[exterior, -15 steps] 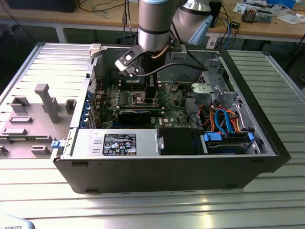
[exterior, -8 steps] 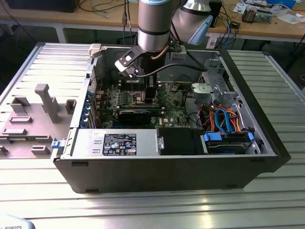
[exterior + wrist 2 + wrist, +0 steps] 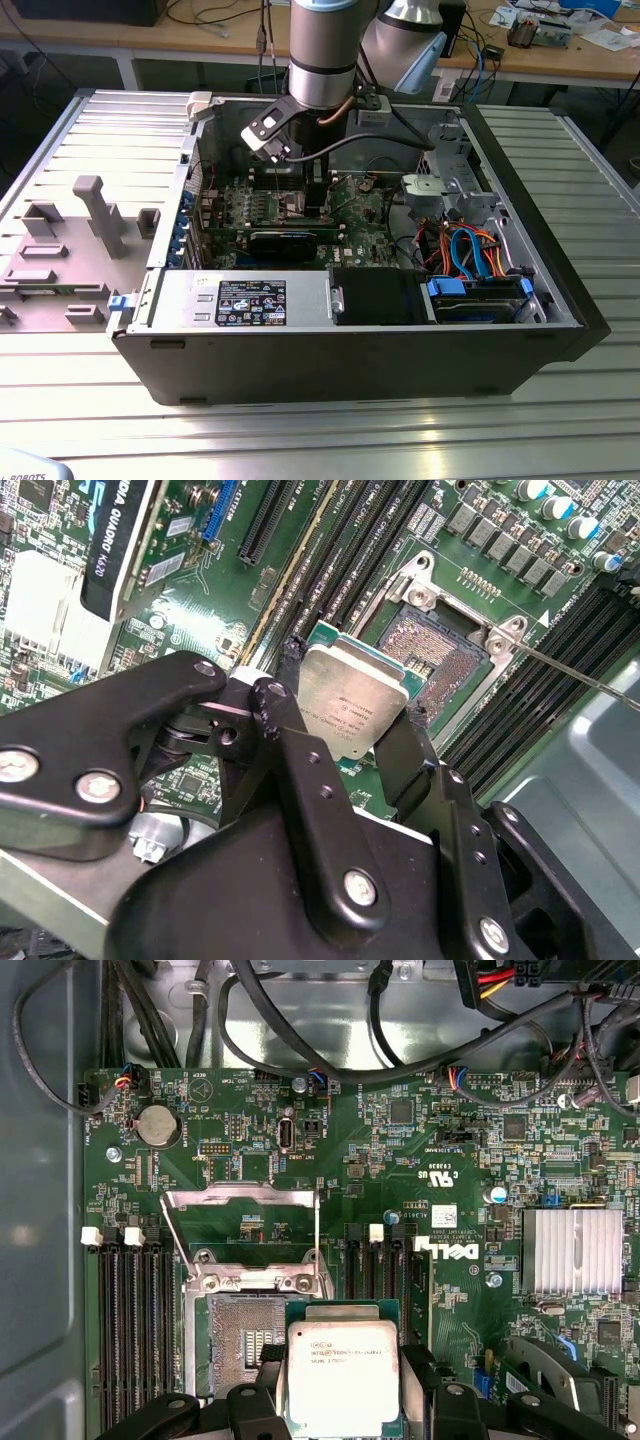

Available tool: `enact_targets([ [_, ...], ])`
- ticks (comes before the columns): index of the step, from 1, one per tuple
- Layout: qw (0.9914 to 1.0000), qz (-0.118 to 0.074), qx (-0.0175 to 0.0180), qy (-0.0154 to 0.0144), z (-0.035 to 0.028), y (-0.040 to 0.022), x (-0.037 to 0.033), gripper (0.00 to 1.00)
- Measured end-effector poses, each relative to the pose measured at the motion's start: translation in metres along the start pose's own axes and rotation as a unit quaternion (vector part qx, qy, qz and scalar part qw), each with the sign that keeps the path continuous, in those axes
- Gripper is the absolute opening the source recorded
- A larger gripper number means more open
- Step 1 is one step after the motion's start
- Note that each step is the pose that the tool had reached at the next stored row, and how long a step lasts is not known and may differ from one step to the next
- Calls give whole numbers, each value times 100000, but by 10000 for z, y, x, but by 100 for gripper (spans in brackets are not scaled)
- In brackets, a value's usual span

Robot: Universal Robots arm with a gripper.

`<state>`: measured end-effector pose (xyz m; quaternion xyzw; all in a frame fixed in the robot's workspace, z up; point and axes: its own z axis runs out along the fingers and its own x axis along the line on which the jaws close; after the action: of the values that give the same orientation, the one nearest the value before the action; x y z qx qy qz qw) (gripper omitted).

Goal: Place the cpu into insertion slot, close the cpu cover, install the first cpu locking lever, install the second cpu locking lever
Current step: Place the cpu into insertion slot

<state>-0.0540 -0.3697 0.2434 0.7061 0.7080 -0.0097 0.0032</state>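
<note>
My gripper (image 3: 350,718) is shut on the cpu (image 3: 352,705), a flat square chip with a silvery top, pinched by its edges between two black fingers (image 3: 290,675). In the first wrist view the cpu (image 3: 342,1375) hangs above the green board, just beside the insertion slot (image 3: 240,1345) and overlapping its rim. The slot (image 3: 435,652) lies bare, its pin field showing. The cpu cover (image 3: 240,1197) stands swung up off the slot. A thin metal lever (image 3: 570,670) sticks out past the slot. In the exterior view the gripper (image 3: 316,190) reaches down into the open computer case.
Long black memory slots (image 3: 130,1330) flank the socket on both sides. A black graphics card (image 3: 290,240) and a finned heatsink (image 3: 572,1250) lie close by. Cables (image 3: 470,250) and drive bays fill the exterior view's right. The power supply (image 3: 245,300) sits by the case's front wall.
</note>
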Motion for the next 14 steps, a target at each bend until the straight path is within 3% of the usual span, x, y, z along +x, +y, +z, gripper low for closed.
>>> enact_targets([
  [14,100000,-1,4,-17,26,0,7,54],
])
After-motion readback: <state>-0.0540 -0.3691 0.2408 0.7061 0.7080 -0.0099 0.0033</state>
